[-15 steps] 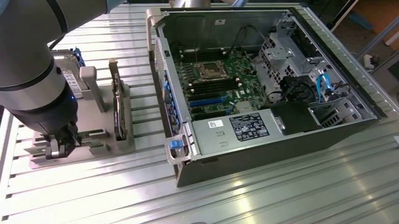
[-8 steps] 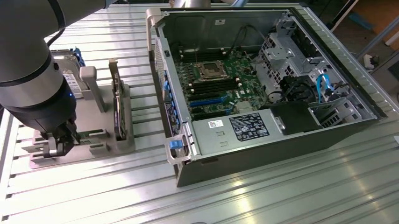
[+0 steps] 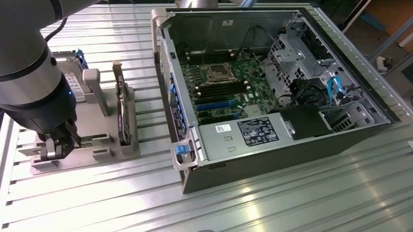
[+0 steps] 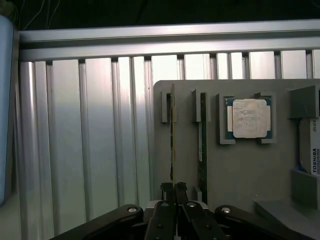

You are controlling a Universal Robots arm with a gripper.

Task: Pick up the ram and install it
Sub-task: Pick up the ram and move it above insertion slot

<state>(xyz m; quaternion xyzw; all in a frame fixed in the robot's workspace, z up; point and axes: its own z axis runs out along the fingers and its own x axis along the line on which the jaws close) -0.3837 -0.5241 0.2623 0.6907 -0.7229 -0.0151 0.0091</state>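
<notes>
From my station I see the gripper (image 4: 173, 187) down over the grey holder tray (image 4: 240, 170). Its two black fingers are drawn in to a sliver of a gap, and the ram (image 4: 172, 135) stands edge-on between them. The jaws look pinched on the middle of the stick, though from the wrist view I can't quite tell how firmly the pads press. The ram is held upright above its slot on the tray, its far end clear of the two small grey posts.

In the neighbouring slot, just beside the ram, a second stick (image 4: 201, 135) also stands edge-on (greener along its edge). Further along the tray a processor (image 4: 248, 117) lies flat in a square nest. Past that is a silver hard drive (image 4: 313, 150) with a Toshiba label.

In the exterior view the arm (image 3: 32, 72) comes down at the exterior view's left over the tray's near corner. A dark expansion card (image 3: 120, 108) stands upright in the tray, between the arm and the open computer case (image 3: 277, 162). The case lies on its side on the slatted aluminium table (image 3: 271, 208), just beside the tray, with its motherboard (image 3: 223, 89) facing up.
</notes>
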